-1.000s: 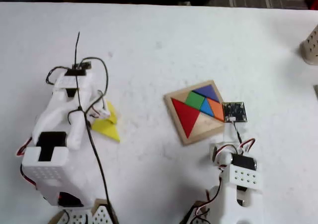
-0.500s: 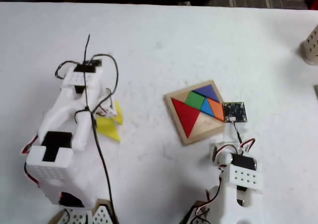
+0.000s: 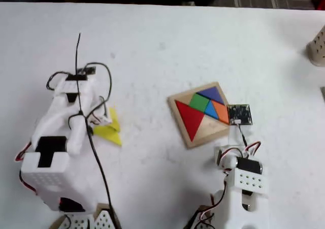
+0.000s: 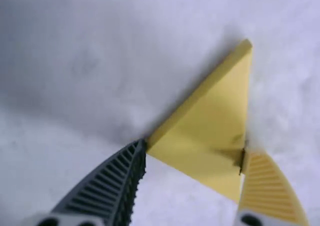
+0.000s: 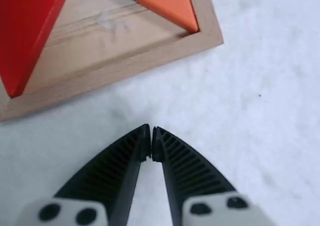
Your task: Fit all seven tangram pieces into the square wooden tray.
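While I watch the high view, the left arm (image 3: 66, 117) is bent over the worktop (image 3: 152, 51). The left jaws are down at a yellow triangle (image 3: 110, 131), well apart from the tray (image 3: 209, 129). The tray lies just ahead of the right arm (image 3: 246, 181). It holds a red piece (image 3: 190, 118), a green piece (image 3: 199, 103), a purple piece (image 3: 212, 94), a blue piece (image 3: 210, 110) and an orange piece (image 3: 221, 110).

In the left wrist view I see the left jaws clamped on the yellow triangle (image 4: 210, 131), one tip at a corner and the other against the right-hand edge.

In the right wrist view the right jaws are pressed together on nothing. Just beyond their tips runs the tray's rim (image 5: 125, 68), with bare wood behind it between the red and orange pieces.
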`<action>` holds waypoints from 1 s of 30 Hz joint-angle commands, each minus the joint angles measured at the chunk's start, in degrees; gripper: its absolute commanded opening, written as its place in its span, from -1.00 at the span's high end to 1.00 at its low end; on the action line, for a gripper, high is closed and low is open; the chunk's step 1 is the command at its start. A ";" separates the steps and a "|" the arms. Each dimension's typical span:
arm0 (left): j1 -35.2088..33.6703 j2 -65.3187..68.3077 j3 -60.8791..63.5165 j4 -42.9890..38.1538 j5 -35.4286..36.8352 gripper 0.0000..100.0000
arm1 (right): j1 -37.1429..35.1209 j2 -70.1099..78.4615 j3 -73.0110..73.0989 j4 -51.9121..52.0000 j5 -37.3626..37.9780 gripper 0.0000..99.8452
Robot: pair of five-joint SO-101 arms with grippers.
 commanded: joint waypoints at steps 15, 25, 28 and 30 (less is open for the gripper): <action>3.65 0.31 -0.53 -1.93 -6.42 0.85 | 0.22 -1.10 -0.18 -0.66 0.53 0.96; 4.44 0.22 -0.88 0.09 -6.68 0.85 | 0.31 -1.10 -0.18 -0.66 0.53 0.96; 4.18 -0.31 -1.14 0.53 -6.77 0.85 | 0.31 -1.10 -0.18 -0.66 0.53 0.96; 4.18 -1.98 -0.88 0.35 -6.95 0.84 | 0.31 -1.10 -0.18 -0.66 0.53 0.96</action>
